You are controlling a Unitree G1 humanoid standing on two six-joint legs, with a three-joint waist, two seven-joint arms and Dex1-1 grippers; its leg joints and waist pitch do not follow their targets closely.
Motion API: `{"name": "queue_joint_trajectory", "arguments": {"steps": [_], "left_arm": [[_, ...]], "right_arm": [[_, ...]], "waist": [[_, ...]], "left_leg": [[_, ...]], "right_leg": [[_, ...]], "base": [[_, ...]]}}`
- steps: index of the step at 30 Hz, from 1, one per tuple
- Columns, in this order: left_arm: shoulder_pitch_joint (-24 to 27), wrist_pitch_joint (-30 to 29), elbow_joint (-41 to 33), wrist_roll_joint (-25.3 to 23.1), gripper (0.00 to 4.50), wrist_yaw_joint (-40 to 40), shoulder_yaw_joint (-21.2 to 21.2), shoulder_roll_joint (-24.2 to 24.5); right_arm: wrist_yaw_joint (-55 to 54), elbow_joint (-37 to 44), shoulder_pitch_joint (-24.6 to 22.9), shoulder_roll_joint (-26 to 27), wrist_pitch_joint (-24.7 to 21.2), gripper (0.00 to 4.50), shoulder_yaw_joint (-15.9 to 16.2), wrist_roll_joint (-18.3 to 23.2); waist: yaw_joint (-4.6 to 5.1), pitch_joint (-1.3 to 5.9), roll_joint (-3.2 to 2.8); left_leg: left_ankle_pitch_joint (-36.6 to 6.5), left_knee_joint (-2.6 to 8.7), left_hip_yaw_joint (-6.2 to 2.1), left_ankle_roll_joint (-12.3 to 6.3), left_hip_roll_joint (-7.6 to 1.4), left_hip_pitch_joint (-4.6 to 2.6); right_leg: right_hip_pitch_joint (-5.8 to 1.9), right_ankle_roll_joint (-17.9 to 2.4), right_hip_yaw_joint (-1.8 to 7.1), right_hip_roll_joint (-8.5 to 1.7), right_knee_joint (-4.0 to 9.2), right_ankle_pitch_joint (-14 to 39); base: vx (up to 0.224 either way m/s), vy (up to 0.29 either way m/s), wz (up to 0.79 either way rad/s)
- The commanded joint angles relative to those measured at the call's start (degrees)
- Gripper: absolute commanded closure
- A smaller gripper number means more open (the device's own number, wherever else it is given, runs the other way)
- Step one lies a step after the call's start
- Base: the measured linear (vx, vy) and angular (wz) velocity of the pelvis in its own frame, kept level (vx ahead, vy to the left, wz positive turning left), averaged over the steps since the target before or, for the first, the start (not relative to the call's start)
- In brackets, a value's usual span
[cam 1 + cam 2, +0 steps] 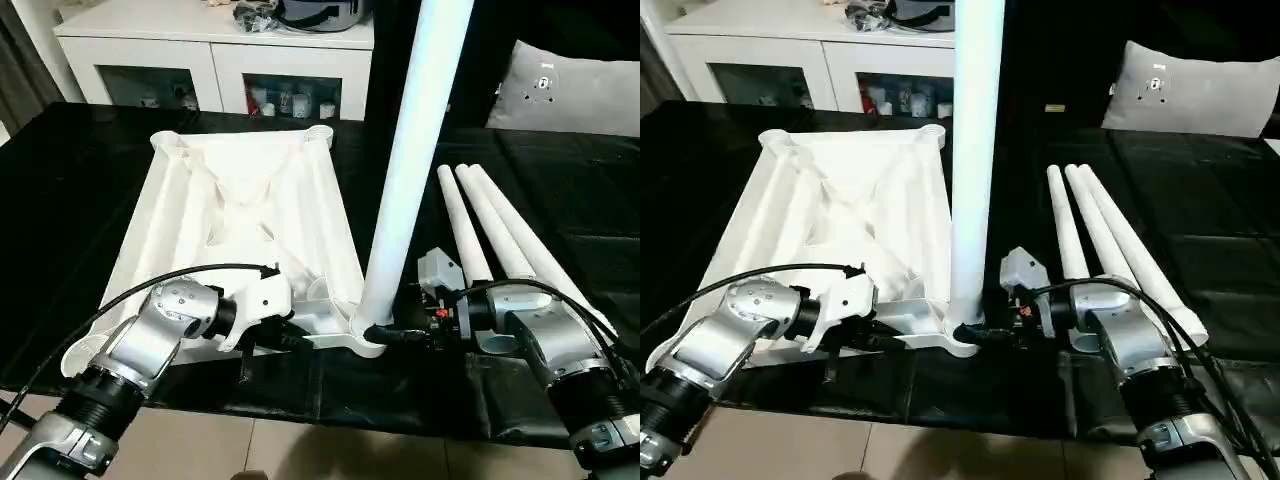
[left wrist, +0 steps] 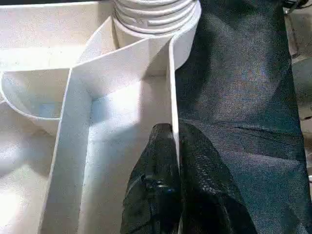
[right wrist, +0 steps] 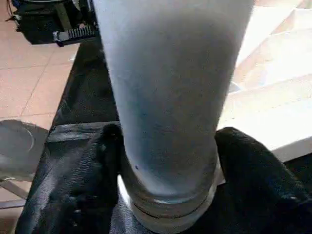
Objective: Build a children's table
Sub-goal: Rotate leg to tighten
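Note:
The white table top lies upside down on a black cloth, ribs facing up. One white leg stands upright in its near right corner socket. My left gripper is shut on the top's thin near rim wall, one finger on each side of it, just left of that socket. My right gripper comes in from the right at the foot of the upright leg. Its black fingers press both sides of the leg just above the socket. Three loose legs lie side by side to the right.
A white cabinet with glass doors stands behind the work surface, and a grey cushion lies at the back right. The black cloth ends just in front of my arms, with tiled floor below.

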State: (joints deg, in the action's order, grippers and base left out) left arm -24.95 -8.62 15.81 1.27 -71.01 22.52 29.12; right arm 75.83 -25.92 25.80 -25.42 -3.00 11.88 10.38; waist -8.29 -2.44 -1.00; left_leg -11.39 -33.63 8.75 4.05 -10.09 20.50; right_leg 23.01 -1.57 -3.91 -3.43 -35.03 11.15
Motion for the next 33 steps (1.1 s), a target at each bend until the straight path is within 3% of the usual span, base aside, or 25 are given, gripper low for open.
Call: {"name": "queue_joint_trajectory", "arguments": {"steps": [1,10,11,14,15,19,21,23,25,26,27,29,33], "left_arm": [[-0.3,1.1,0.1,-0.5,4.50,-3.3,3.1,-0.2],[0.2,-0.9,-0.1,0.4,4.50,-0.3,1.7,-2.5],[0.6,-3.9,-1.1,1.5,4.50,2.7,0.3,-4.5],[0.9,-8.3,-2.6,2.3,4.50,7.7,-1.3,-7.7],[0.8,-9.7,-2.8,2.2,4.50,9.8,-1.8,-9.0],[-1.4,-17.1,-1.8,1.1,4.50,20.5,-4.1,-16.5],[-3.1,-19.6,-0.1,0.9,4.50,26.0,-6.0,-20.4],[-4.7,-20.5,1.7,-0.6,4.50,31.5,-7.1,-23.5],[-6.0,-21.2,3.2,-2.2,4.50,36.4,-7.5,-26.7],[-6.1,-21.2,3.3,-2.3,4.50,37.0,-7.6,-27.1],[-6.1,-21.2,3.3,-2.4,4.50,37.3,-7.6,-27.3],[-5.7,-21.2,2.3,-3.3,4.50,37.2,-6.6,-27.0],[-5.2,-21.9,1.8,-4.6,4.50,36.3,-5.6,-25.5]], "right_arm": [[0.2,-0.3,0.2,-0.2,-0.5,1.74,0.8,-0.6],[-0.4,3.2,-3.0,0.6,-4.9,1.91,0.7,1.5],[-3.9,3.9,-3.6,2.4,-6.7,1.91,-0.1,1.8],[-11.5,3.2,-3.2,6.0,-10.0,1.91,-1.6,1.4],[-15.2,2.1,-2.7,7.6,-9.9,1.93,-2.4,0.8],[-32.6,-5.0,1.1,15.3,-9.7,1.95,-7.3,-0.1],[-36.0,-6.4,1.7,16.8,-9.2,1.95,-7.6,-0.9],[-40.3,-7.6,2.3,18.6,-9.8,1.96,-8.5,-1.3],[-43.9,-8.0,2.1,20.4,-10.4,1.96,-7.8,-3.7],[-44.6,-7.9,2.0,20.6,-10.3,1.96,-7.8,-4.0],[-44.9,-7.9,1.9,20.8,-10.2,1.61,-7.9,-4.1],[-45.8,-7.6,1.6,21.4,-10.0,1.40,-8.7,-3.8],[-45.7,-7.6,1.6,20.8,-8.4,0.89,-9.6,-3.1]], "waist": [[0.14,3.31,0.34],[0.04,3.22,0.14],[0.00,3.23,0.11],[0.31,2.78,-0.13],[0.67,2.49,0.08],[2.54,2.42,0.21],[3.05,2.65,0.22],[2.94,2.85,0.22],[2.70,3.32,-0.08],[2.70,3.32,-0.08],[2.58,3.57,0.06],[2.44,3.66,-0.24],[2.56,3.38,-0.47]], "left_leg": [[-6.7,3.54,-0.23,-4.45,-2.97,0.01],[-8.0,3.70,-0.28,-3.89,-3.07,-0.14],[-8.1,3.74,-0.30,-3.56,-3.09,-0.20],[-11.3,4.22,-0.45,-2.31,-3.02,-0.31],[-14.1,4.45,-0.63,-1.17,-2.84,-0.61],[-15.2,4.61,-0.95,0.19,-2.48,-0.51],[-12.9,4.27,-0.72,-0.57,-2.37,-0.45],[-10.8,4.05,-0.51,-1.59,-2.31,-0.36],[-6.6,3.69,-0.45,-2.62,-2.29,0.05],[-6.6,3.69,-0.45,-2.62,-2.29,0.05],[-3.8,3.42,-0.40,-3.74,-2.16,0.44],[-3.0,3.33,-0.37,-4.78,-2.09,0.45],[-5.8,3.59,-0.36,-4.68,-2.32,0.41]], "right_leg": [[-3.21,-11.5,2.96,-4.92,3.92,9.8],[-3.29,-11.6,2.95,-4.81,4.14,10.2],[-3.27,-11.3,2.99,-4.85,4.14,10.8],[-3.25,-10.6,2.86,-4.99,4.82,16.6],[-3.09,-8.5,2.78,-5.19,5.57,23.7],[-3.01,-6.6,2.55,-5.30,6.11,28.7],[-2.98,-7.0,2.72,-5.03,6.05,25.4],[-2.99,-7.9,2.93,-4.89,5.77,21.3],[-3.35,-9.2,2.96,-4.73,4.97,13.7],[-3.35,-9.2,2.96,-4.73,4.97,13.7],[-3.74,-10.2,2.92,-4.76,4.47,8.5],[-3.76,-10.8,2.85,-4.73,4.25,6.3],[-3.60,-10.3,2.71,-4.76,4.87,10.1]], "base": [[0.000,0.000,0.00],[0.000,0.000,0.00],[0.000,0.000,0.00],[0.000,0.000,0.00],[0.000,0.000,0.00],[0.000,0.000,0.00],[0.000,0.000,0.00],[0.000,0.000,0.00],[0.000,0.000,0.00],[0.000,0.000,0.00],[0.000,0.000,0.00],[0.000,0.000,0.00],[0.000,0.000,0.00]]}}
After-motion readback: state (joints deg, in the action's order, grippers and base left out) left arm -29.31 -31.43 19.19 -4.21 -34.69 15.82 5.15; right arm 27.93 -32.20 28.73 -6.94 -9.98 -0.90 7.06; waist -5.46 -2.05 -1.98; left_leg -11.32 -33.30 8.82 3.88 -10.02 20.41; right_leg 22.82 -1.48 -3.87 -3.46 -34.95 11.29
